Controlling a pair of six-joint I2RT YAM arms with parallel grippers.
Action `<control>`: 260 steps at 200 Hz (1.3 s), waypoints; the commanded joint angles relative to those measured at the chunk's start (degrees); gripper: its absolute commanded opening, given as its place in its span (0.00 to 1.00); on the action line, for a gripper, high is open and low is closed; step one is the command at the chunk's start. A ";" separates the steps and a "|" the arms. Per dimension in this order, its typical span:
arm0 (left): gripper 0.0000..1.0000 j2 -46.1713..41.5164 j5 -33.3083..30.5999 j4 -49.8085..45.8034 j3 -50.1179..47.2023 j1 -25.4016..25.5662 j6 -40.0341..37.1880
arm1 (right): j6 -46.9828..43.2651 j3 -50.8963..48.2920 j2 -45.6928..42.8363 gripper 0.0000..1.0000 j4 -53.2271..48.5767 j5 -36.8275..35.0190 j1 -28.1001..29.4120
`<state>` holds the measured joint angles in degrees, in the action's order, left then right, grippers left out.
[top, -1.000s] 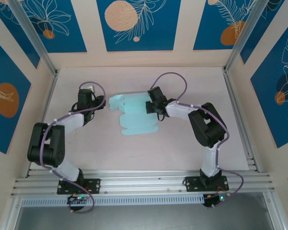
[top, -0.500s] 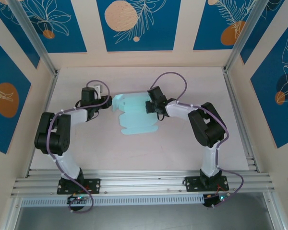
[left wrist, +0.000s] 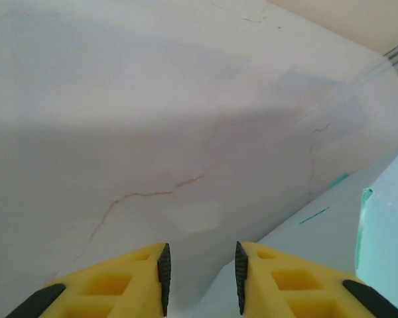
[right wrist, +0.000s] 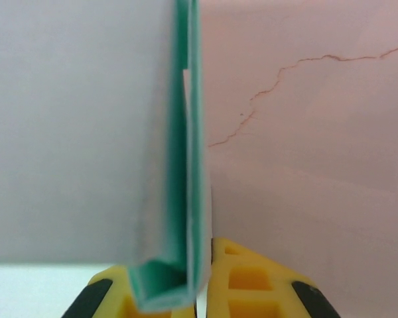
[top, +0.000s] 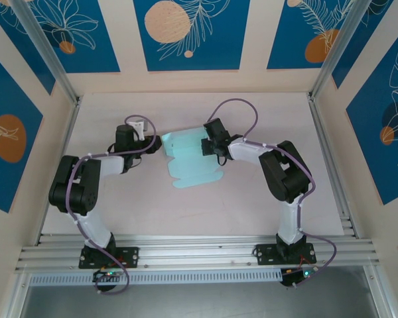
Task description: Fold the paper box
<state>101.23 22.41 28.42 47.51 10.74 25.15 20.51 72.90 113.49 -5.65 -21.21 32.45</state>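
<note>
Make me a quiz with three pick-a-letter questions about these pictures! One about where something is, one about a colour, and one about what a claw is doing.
1. Where is the paper box?
A) lying on the table
B) stuck on a wall
C) on the metal rail at the front

2. What colour is the paper box?
A) red
B) pale blue-green
C) black

3. What is the right claw doing?
A) gaping wide over bare table
B) pinching the paper box's edge
C) holding a cup

Answers:
1 A, because the top view shows the sheet lying on the table.
2 B, because the card looks pale blue-green in every view.
3 B, because the right wrist view shows the card's edge clamped in the claw.
</note>
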 commanded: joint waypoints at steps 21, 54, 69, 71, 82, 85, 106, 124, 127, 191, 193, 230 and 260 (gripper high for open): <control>0.24 2.20 8.52 8.08 -1.23 2.88 6.09 | 0.25 1.02 1.59 0.09 -1.56 2.57 0.84; 0.21 2.15 10.95 9.72 -2.79 2.88 7.84 | 0.45 0.94 1.49 0.09 -1.97 2.53 0.78; 0.18 1.87 10.10 9.87 -4.42 2.81 8.45 | 0.58 0.94 1.45 0.09 -2.09 2.54 0.78; 0.18 1.80 9.95 9.95 -4.61 2.80 8.63 | 0.60 0.95 1.35 0.09 -2.08 2.53 0.78; 0.15 1.72 9.19 10.38 -5.68 2.66 9.37 | 0.67 0.86 1.27 0.09 -2.37 2.44 0.83; 0.14 1.69 8.84 10.27 -5.96 2.58 9.65 | 0.67 0.89 1.21 0.09 -2.45 2.29 0.89; 0.09 1.19 6.68 9.00 -7.41 1.62 9.75 | 0.71 0.79 0.72 0.09 -3.13 1.53 0.91; 0.08 0.74 4.75 5.17 -6.93 0.95 7.26 | 0.51 0.33 0.24 0.08 -3.14 1.29 0.87; 0.08 0.79 4.68 4.93 -6.79 0.90 6.90 | 0.45 0.27 0.17 0.09 -3.14 1.32 0.86; 0.08 4.52 11.37 8.75 -3.74 2.79 8.12 | 0.85 0.65 0.49 0.09 -2.80 2.70 1.04; 0.08 4.46 11.34 8.77 -3.74 3.03 8.20 | 0.87 0.70 0.54 0.08 -2.83 2.72 1.04; 0.08 4.00 10.37 12.51 -3.89 7.25 12.32 | 0.86 1.44 1.35 0.08 -3.23 2.86 1.63; 0.07 4.41 8.76 11.77 -1.72 10.67 12.30 | 0.85 1.72 1.54 0.08 -3.61 2.85 2.07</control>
<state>104.77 28.40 38.57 43.13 18.04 36.32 20.16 73.52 113.49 -7.25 -23.16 32.91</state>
